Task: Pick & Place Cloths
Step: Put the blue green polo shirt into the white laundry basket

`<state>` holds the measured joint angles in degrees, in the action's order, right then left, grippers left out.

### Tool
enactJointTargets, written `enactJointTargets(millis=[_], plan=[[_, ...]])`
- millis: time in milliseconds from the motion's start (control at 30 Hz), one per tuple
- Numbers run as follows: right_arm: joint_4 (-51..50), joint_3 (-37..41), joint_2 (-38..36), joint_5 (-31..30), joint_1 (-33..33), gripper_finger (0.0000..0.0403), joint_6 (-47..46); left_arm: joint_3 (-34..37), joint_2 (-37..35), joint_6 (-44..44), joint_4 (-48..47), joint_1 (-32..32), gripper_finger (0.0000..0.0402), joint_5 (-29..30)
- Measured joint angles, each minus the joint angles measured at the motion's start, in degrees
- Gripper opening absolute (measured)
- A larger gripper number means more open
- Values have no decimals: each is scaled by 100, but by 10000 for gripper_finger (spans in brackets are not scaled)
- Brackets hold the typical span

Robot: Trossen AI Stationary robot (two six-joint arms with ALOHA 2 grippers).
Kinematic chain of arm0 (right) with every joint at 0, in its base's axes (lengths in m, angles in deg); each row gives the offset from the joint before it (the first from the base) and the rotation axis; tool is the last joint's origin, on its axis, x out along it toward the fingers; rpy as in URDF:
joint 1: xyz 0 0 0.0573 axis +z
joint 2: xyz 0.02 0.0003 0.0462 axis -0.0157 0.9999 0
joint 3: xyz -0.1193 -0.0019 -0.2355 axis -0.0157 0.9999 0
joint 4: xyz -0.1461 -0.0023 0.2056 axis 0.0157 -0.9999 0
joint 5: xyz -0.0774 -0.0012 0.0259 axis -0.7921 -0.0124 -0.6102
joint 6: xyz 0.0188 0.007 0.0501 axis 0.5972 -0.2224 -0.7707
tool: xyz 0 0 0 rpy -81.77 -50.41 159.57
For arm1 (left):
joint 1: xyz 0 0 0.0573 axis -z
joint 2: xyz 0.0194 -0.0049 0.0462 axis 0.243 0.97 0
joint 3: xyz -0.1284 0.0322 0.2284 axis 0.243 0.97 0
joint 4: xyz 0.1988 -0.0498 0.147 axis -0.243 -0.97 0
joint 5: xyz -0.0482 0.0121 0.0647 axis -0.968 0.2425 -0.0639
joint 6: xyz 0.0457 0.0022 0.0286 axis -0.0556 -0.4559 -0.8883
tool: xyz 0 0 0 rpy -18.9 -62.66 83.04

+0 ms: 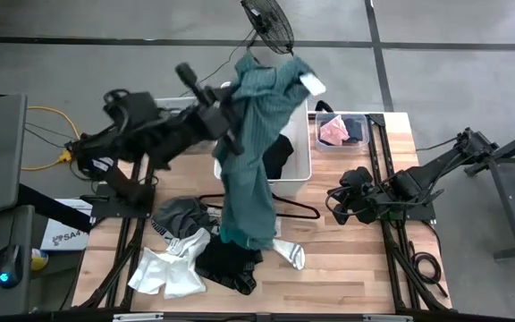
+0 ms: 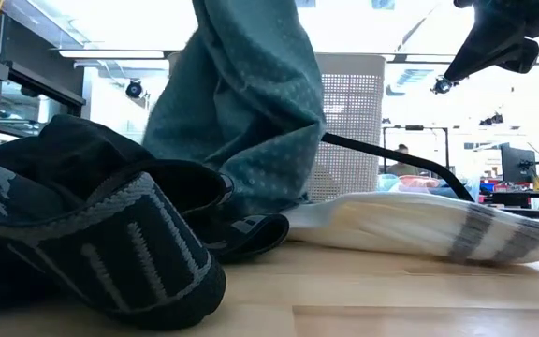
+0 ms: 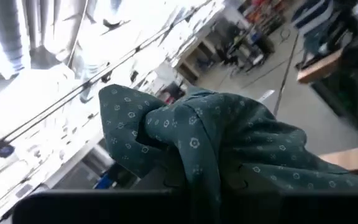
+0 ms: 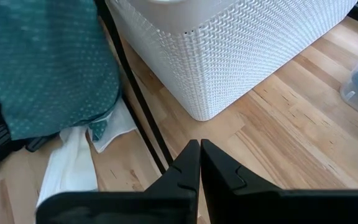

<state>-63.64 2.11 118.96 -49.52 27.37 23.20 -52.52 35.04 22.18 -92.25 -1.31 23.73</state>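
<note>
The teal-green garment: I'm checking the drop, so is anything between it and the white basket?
Nothing visible blocks it. The left gripper holds the teal-green garment up at the white basket, its top still high above the rim, its lower end hanging to the table over the black wire hanger and other cloths.

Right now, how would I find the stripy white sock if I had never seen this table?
Start at the white basket in the middle of the wooden table. Just in front of it, beside the hanging green shirt's bottom edge, lies the white sock. Unlike the dark clothes next to it, it is white with grey stripes.
</note>
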Motion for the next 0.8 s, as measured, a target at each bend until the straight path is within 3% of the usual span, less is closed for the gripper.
enactJointTargets(millis=[167,300,633,800], plan=[[4,0,0,0,0,4,2,0,-7,891,-804,-587,21,-465],[-3,0,0,1,0,4,7,4,0,1497,-1562,-612,21,-618],[126,0,0,-8,0,4,51,4,-23,3540,-3825,590,21,-667],[1733,165,281,-168,60,4,1387,6,28,3486,-3780,1041,21,-168]])
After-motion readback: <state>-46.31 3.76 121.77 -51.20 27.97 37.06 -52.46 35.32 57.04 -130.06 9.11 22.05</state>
